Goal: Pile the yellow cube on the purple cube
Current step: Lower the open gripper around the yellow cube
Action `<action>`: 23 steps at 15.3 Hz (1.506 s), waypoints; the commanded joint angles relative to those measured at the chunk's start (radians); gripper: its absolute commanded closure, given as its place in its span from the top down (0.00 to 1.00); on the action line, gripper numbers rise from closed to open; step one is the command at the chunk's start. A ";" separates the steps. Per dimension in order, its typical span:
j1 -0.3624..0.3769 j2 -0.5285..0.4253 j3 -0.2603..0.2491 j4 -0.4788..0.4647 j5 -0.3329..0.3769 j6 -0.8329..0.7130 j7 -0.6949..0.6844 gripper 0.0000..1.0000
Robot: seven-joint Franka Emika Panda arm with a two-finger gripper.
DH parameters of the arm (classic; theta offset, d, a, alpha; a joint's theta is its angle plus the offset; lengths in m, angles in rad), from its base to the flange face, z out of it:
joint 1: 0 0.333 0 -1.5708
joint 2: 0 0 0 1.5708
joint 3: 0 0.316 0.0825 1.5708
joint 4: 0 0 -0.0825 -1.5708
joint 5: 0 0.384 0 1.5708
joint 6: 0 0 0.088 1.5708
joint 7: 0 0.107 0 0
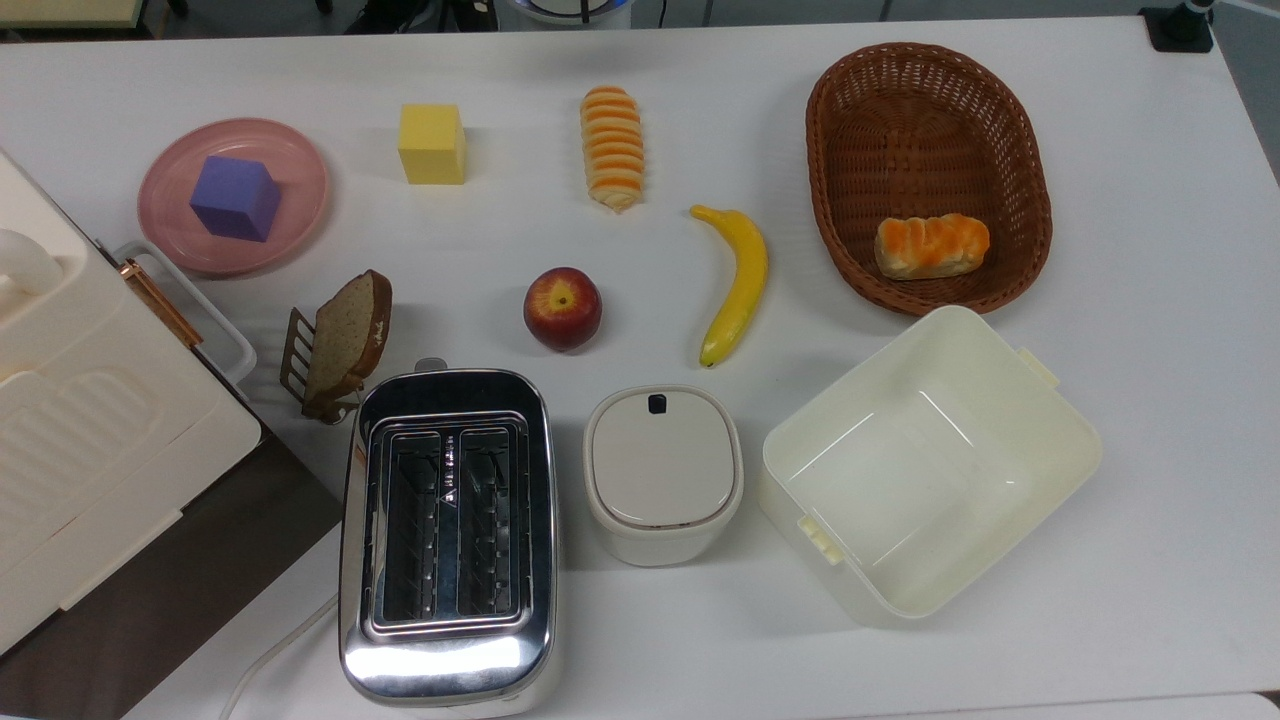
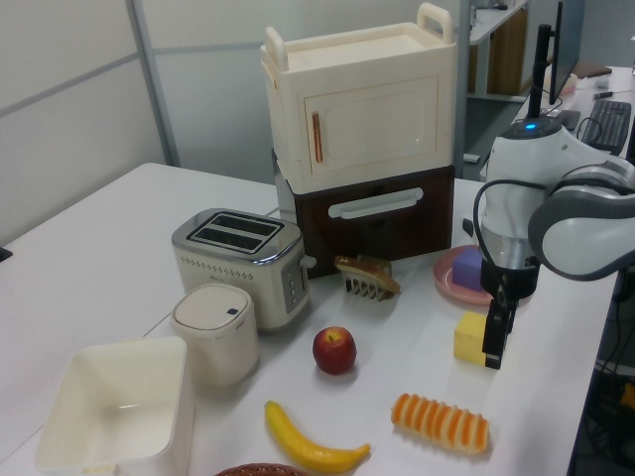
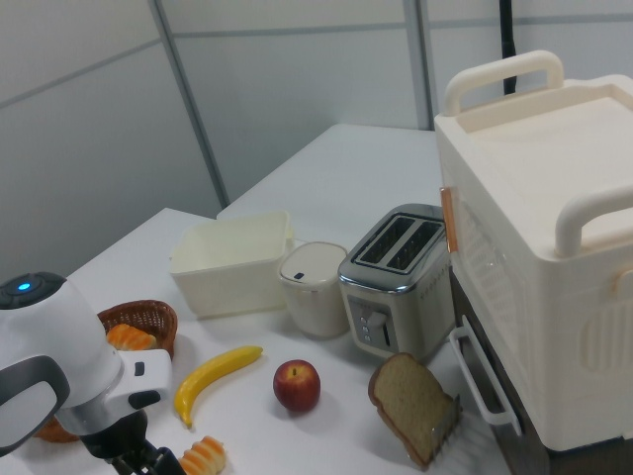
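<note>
**Claw still high up and short of the yellow cube, purple cube waiting on its plate**

Start with the big picture: a white surface [image 1: 1150, 420] crowded with kitchen things. Off at the top view's left stands the cream cabinet [image 2: 362, 109], and near it the chrome toaster [image 1: 447, 535]. At the top view's right there's the open cream bin [image 1: 1060, 470] and the wicker basket [image 1: 1020, 140] with a bread roll inside.

Now the arm [image 2: 556, 193], bulky and white, reaching down at the left view's right. Its claw [image 2: 492, 342] hangs short of the yellow cube [image 1: 432, 144], well above the surface, covering the cube's right edge in the left view. Whether the claw is apart or together, I cannot tell from here.

The pink plate [image 1: 290, 165] sits at the far left of the top view, with the purple cube [image 1: 235, 197] resting on it, turned a little off square. The yellow cube stands well apart from it, on bare surface to the plate's right.

That yellow block looks matte and sharp-edged, probably light and foam-like, so likely grippy rather than slippery, nothing fragile about it. I'd take it across two opposite flat faces, around mid-height, squarely. A gentle squeeze should do; too hard might dent it. The landing face on the purple cube is about the same size, so placement will need care.
</note>
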 commanded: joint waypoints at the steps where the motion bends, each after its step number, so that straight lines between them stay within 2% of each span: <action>1: 0.027 0.006 0.025 -0.031 0.007 0.060 -0.006 1.00; 6: 0.062 0.137 0.027 -0.036 0.007 0.168 0.025 1.00; 11: 0.082 0.224 0.027 -0.031 0.010 0.251 0.029 1.00; 15: 0.117 0.281 0.024 -0.025 0.014 0.297 0.103 1.00; 19: 0.073 0.269 0.004 -0.002 0.002 0.281 0.068 1.00; 23: -0.004 0.269 -0.038 0.048 -0.001 0.248 -0.084 1.00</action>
